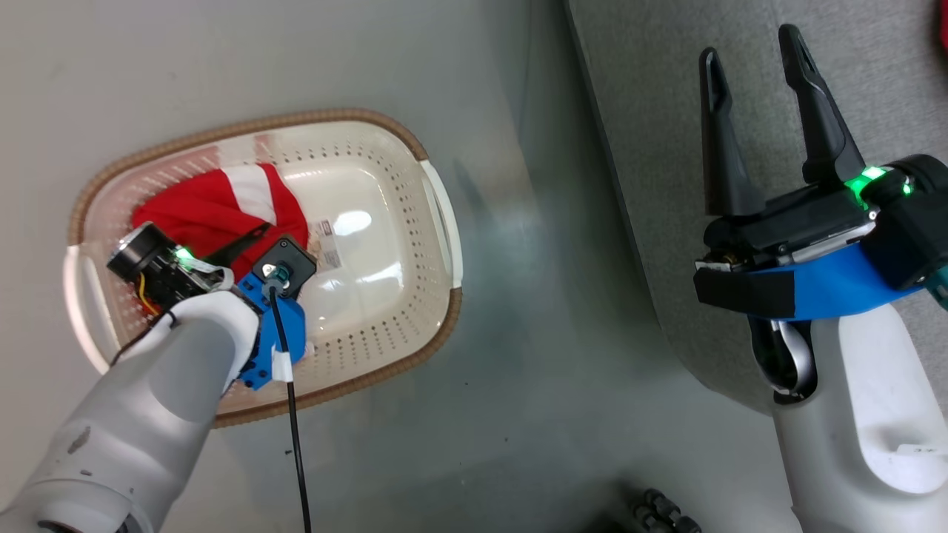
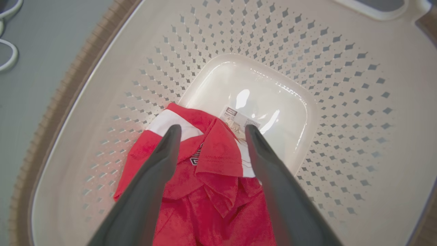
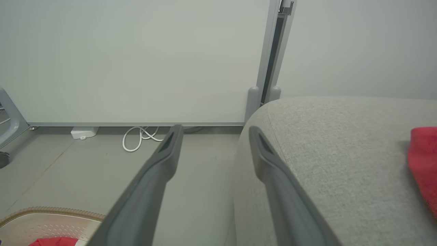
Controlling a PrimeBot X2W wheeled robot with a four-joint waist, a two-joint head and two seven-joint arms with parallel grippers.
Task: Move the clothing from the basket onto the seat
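Inside the basket (image 1: pixel 385 326), left hand (image 2: pixel 211 131) gapes wide over the clothing (image 2: pixel 218 157), holding nothing; right hand (image 1: pixel 750 46) wide, empty.

You see a smooth grey floor (image 3: pixel 61 171) with a soft shine, which meets a plain pale wall (image 3: pixel 136 61) along a narrow grey strip (image 3: pixel 136 124). At this strip a small white box (image 3: pixel 83 132) lies, and near it a loose coil of white cable (image 3: pixel 138 138) rests on the floor. A grey upright post (image 3: pixel 269 51) separates the wall from a second pale panel (image 3: pixel 358 48), and at the left edge stands a slanted grey metal leg (image 3: pixel 12 116).
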